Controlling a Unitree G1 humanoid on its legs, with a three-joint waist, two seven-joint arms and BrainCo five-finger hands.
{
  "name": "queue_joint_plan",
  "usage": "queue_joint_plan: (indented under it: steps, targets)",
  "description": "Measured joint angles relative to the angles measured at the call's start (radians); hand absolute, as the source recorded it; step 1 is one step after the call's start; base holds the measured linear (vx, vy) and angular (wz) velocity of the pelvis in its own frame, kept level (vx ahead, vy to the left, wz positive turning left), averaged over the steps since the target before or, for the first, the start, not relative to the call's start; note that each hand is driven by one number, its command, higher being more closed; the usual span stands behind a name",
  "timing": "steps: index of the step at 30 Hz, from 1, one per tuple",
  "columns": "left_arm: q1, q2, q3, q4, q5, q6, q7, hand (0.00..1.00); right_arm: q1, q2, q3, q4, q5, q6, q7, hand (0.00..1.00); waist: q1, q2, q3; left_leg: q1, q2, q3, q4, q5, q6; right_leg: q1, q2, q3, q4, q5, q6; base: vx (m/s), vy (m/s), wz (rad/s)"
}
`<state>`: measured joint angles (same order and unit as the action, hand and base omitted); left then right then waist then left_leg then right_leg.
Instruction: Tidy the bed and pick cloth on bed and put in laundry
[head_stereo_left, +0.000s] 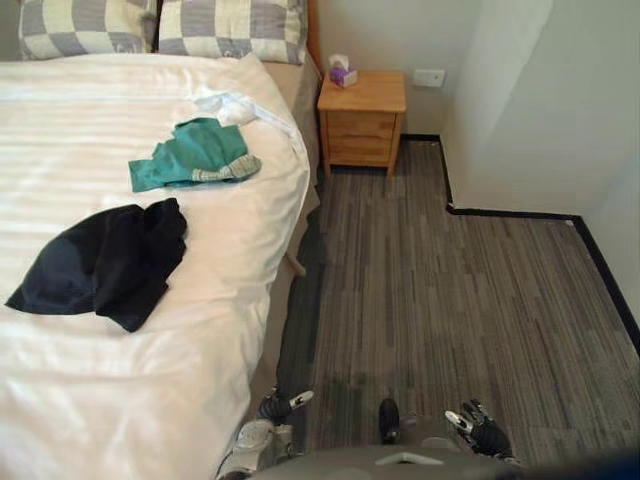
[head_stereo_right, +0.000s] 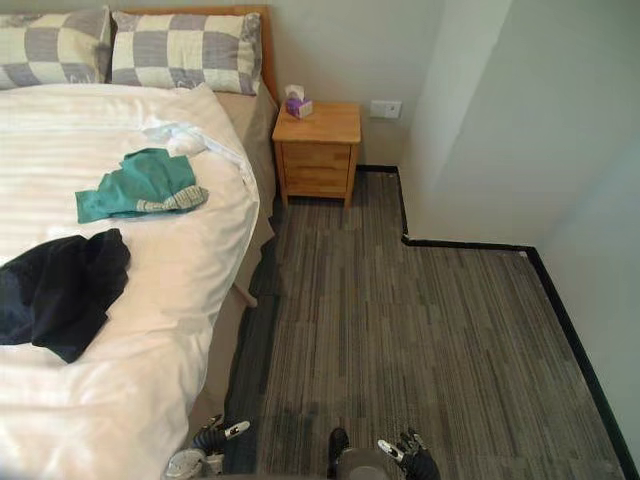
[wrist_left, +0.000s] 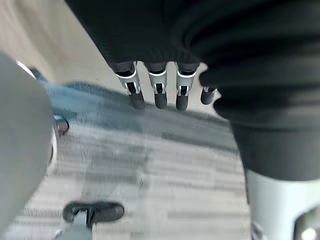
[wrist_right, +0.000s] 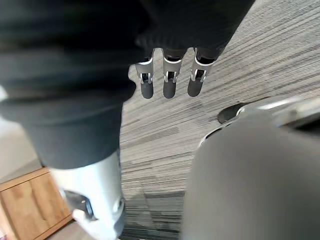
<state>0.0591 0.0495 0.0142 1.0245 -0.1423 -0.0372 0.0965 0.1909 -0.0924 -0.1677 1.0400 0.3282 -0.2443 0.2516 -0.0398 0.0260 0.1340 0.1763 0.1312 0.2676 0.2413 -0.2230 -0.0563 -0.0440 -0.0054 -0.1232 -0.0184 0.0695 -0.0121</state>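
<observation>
A bed with a white striped duvet (head_stereo_left: 120, 380) fills the left of the eye views. On it lie a crumpled black cloth (head_stereo_left: 105, 262), a green cloth (head_stereo_left: 195, 155) farther up, and a white cloth (head_stereo_left: 232, 106) near the pillows. My left hand (head_stereo_left: 280, 406) hangs low beside the bed's edge, and my right hand (head_stereo_left: 482, 426) hangs over the floor at the lower right. Both are far from the cloths. In the wrist views the left hand's fingers (wrist_left: 159, 90) and the right hand's fingers (wrist_right: 169, 80) are straight and hold nothing.
Two checked pillows (head_stereo_left: 232, 28) lean at the headboard. A wooden nightstand (head_stereo_left: 362, 116) with a small tissue box (head_stereo_left: 343, 72) stands beside the bed. A white wall corner (head_stereo_left: 520, 110) juts in at the right, with striped grey floor (head_stereo_left: 440, 300) between it and the bed.
</observation>
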Motion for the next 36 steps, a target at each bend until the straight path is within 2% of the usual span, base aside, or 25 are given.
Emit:
queue_joint_plan:
  steps: [2,3,4,5,6,7,10,14,16,17,18,19,20,21,23,25,26,27,28,30,32,33,34,35,36]
  targets:
    - [0.016,-0.005,0.041,-0.002,-0.005,-0.023,0.003,0.00,0.000,-0.003,0.015,-0.004,0.000,0.001,-0.009,0.00,0.001,-0.006,0.004,-0.048,0.008,0.001,0.115,0.000,0.000,0.004,-0.003,0.000,-0.013,-0.003,-0.003,-0.04,-0.016,-0.28]
    - [0.040,-0.013,0.089,-0.006,-0.003,-0.048,0.011,0.00,0.002,-0.013,0.019,-0.013,0.001,0.007,-0.018,0.00,0.004,0.014,0.006,-0.105,0.053,0.002,0.256,0.000,-0.001,0.016,0.013,-0.010,0.002,-0.022,-0.030,0.07,-0.015,-0.33]
    - [0.053,-0.028,0.142,-0.017,-0.007,-0.074,0.014,0.00,0.002,-0.028,0.037,-0.045,0.001,0.013,-0.022,0.00,0.007,0.025,0.021,-0.190,0.102,-0.016,0.460,0.013,-0.001,-0.027,0.001,-0.056,0.203,-0.088,-0.048,0.13,0.001,-0.28]
    - [0.059,-0.027,0.160,-0.038,-0.009,-0.087,0.014,0.00,0.009,-0.029,0.051,-0.059,0.001,0.014,-0.022,0.00,0.009,0.021,0.032,-0.229,0.103,-0.030,0.569,0.050,0.016,-0.043,-0.010,-0.056,0.255,-0.163,-0.033,0.11,0.004,-0.31]
    - [0.064,-0.031,0.168,-0.071,-0.013,-0.102,0.013,0.00,0.022,-0.039,0.065,-0.062,0.002,0.018,-0.019,0.00,0.015,0.012,0.041,-0.292,0.111,-0.090,0.711,0.151,0.023,-0.028,0.001,-0.027,0.290,-0.192,-0.046,0.07,0.028,-0.60]
    - [0.079,-0.042,0.167,-0.085,-0.012,-0.116,0.010,0.00,0.020,-0.042,0.065,-0.064,0.001,0.017,-0.018,0.00,0.039,0.018,0.038,-0.307,0.094,-0.115,0.744,0.128,0.016,-0.014,0.000,0.010,0.278,-0.196,-0.044,0.05,0.029,-0.78]
    - [0.078,-0.042,0.155,-0.097,0.010,-0.127,-0.024,0.00,-0.002,-0.034,0.060,-0.071,0.001,-0.004,-0.008,0.00,0.032,0.012,0.040,-0.349,0.031,-0.117,0.531,0.012,0.004,-0.003,-0.005,0.085,0.186,-0.181,-0.017,0.08,0.046,-0.75]
    - [0.083,-0.044,0.154,-0.095,0.014,-0.127,-0.042,0.00,0.000,-0.034,0.053,-0.070,-0.001,-0.015,0.020,0.00,0.029,0.013,0.040,-0.264,0.002,-0.119,0.070,0.006,0.000,-0.016,-0.007,0.151,0.152,-0.169,0.002,0.06,0.102,-0.73]
    - [0.091,-0.066,0.151,-0.078,0.015,-0.127,-0.049,0.00,-0.008,-0.043,0.027,-0.068,-0.010,-0.022,0.028,0.00,0.035,0.070,0.014,-0.260,0.054,-0.078,0.005,0.046,0.017,-0.028,0.025,0.154,0.209,-0.171,0.004,0.18,0.189,-0.71]
    - [0.090,-0.055,0.148,-0.078,0.016,-0.126,-0.052,0.00,0.000,-0.030,0.014,-0.069,-0.021,-0.025,0.026,0.00,0.026,0.040,0.010,-0.246,0.039,-0.052,0.016,0.050,0.016,-0.061,-0.016,0.131,0.414,-0.233,0.029,0.23,0.125,-0.23]
    - [0.088,-0.032,0.138,-0.081,0.017,-0.125,-0.053,0.00,0.017,-0.009,0.009,-0.058,-0.027,-0.025,0.026,0.00,0.027,0.005,0.001,-0.240,0.008,-0.050,0.032,0.051,0.016,-0.037,-0.062,0.132,0.478,-0.296,0.052,0.25,0.136,-0.04]
    - [0.088,0.007,0.119,-0.080,0.023,-0.123,-0.048,0.00,0.025,0.022,0.002,-0.029,-0.044,-0.024,0.024,0.00,0.025,-0.057,-0.014,-0.258,-0.051,-0.052,0.088,0.039,0.022,-0.004,-0.124,0.138,0.451,-0.435,0.079,0.19,0.100,0.20]
    - [0.073,0.021,0.092,-0.060,0.048,-0.116,-0.046,0.00,0.019,0.034,-0.014,-0.001,-0.048,-0.023,0.022,0.00,0.019,-0.066,-0.028,-0.271,-0.068,-0.067,0.136,0.019,0.041,0.002,-0.147,0.123,0.453,-0.472,0.095,0.20,0.144,0.17]
    - [0.076,0.033,0.022,-0.060,0.056,-0.119,-0.046,0.00,0.021,0.024,-0.020,0.017,-0.063,-0.032,0.011,0.00,0.021,-0.059,-0.049,-0.261,-0.120,-0.064,0.095,0.011,0.062,0.015,-0.196,0.105,0.437,-0.473,0.123,0.18,0.139,0.10]
    - [0.055,0.042,-0.020,-0.037,0.052,-0.122,-0.053,0.00,0.001,0.015,-0.031,0.039,-0.103,-0.059,-0.009,0.00,0.009,-0.058,-0.024,-0.204,-0.179,-0.077,0.053,-0.006,0.082,-0.099,-0.246,0.123,0.779,-0.374,0.069,0.26,0.179,0.15]
    - [0.042,0.049,-0.074,-0.017,0.044,-0.119,-0.076,0.00,0.002,0.011,-0.032,0.044,-0.127,-0.086,-0.051,0.00,-0.038,-0.039,-0.013,-0.091,-0.200,-0.146,-0.025,-0.005,0.107,-0.181,-0.230,0.168,1.021,-0.144,0.043,0.35,0.221,0.65]
    - [0.040,0.049,-0.086,-0.015,0.044,-0.116,-0.085,0.00,0.002,0.011,-0.030,0.045,-0.131,-0.096,-0.059,0.00,-0.041,-0.034,-0.010,-0.059,-0.197,-0.157,-0.047,-0.006,0.121,-0.196,-0.210,0.176,1.054,-0.164,0.050,0.42,0.140,0.49]
    - [0.029,0.051,-0.093,-0.013,0.043,-0.097,-0.099,0.00,-0.006,0.012,-0.014,0.045,-0.137,-0.103,-0.063,0.00,-0.043,-0.048,-0.006,-0.020,-0.190,-0.172,-0.063,-0.027,0.136,-0.238,-0.161,0.176,1.068,-0.259,0.054,0.41,0.050,0.43]
    - [0.010,0.050,-0.091,-0.008,0.044,-0.075,-0.105,0.00,-0.013,0.015,0.004,0.040,-0.138,-0.109,-0.063,0.00,-0.047,-0.050,-0.003,0.002,-0.181,-0.196,-0.068,-0.049,0.138,-0.273,-0.119,0.152,1.018,-0.310,0.043,0.39,0.010,0.52]
    - [-0.013,0.033,-0.089,-0.008,0.044,-0.054,-0.116,0.00,-0.013,0.025,0.021,0.024,-0.140,-0.119,-0.063,0.00,-0.056,-0.054,0.002,0.046,-0.159,-0.230,-0.094,-0.074,0.134,-0.328,-0.086,0.081,0.862,-0.330,0.042,0.53,-0.045,0.71]
    - [-0.018,0.002,-0.073,-0.008,0.048,-0.044,-0.117,0.00,-0.013,0.013,0.022,0.004,-0.140,-0.123,-0.061,0.00,-0.057,-0.030,0.015,0.110,-0.114,-0.256,-0.126,-0.098,0.123,-0.343,-0.060,0.001,0.608,-0.275,0.028,0.75,-0.097,0.57]
    - [-0.016,-0.006,-0.070,-0.003,0.057,-0.044,-0.116,0.00,-0.015,0.005,0.025,0.000,-0.138,-0.125,-0.063,0.00,-0.055,-0.016,0.017,0.157,-0.086,-0.266,-0.155,-0.112,0.116,-0.349,-0.045,-0.045,0.414,-0.171,0.026,0.74,-0.122,0.34]
    - [-0.017,-0.016,-0.070,0.008,0.073,-0.047,-0.113,0.00,-0.022,-0.002,0.024,0.003,-0.138,-0.125,-0.063,0.00,-0.056,-0.001,0.021,0.188,-0.060,-0.278,-0.157,-0.114,0.105,-0.338,-0.027,-0.084,0.356,-0.038,-0.063,0.77,-0.113,0.16]
    - [-0.019,-0.025,-0.061,0.019,0.086,-0.053,-0.111,0.00,-0.036,-0.016,0.017,0.009,-0.139,-0.125,-0.068,0.00,-0.047,0.016,0.023,0.196,-0.040,-0.276,-0.150,-0.106,0.091,-0.319,-0.012,-0.105,0.366,-0.044,-0.059,0.75,-0.127,0.12]
    - [-0.047,-0.025,-0.047,0.030,0.101,-0.062,-0.113,0.00,-0.066,-0.005,0.000,0.011,-0.141,-0.131,-0.080,0.00,-0.048,0.008,0.056,0.209,-0.052,-0.293,-0.142,-0.011,0.024,-0.359,-0.061,-0.108,0.529,-0.107,-0.088,0.63,-0.187,0.28]
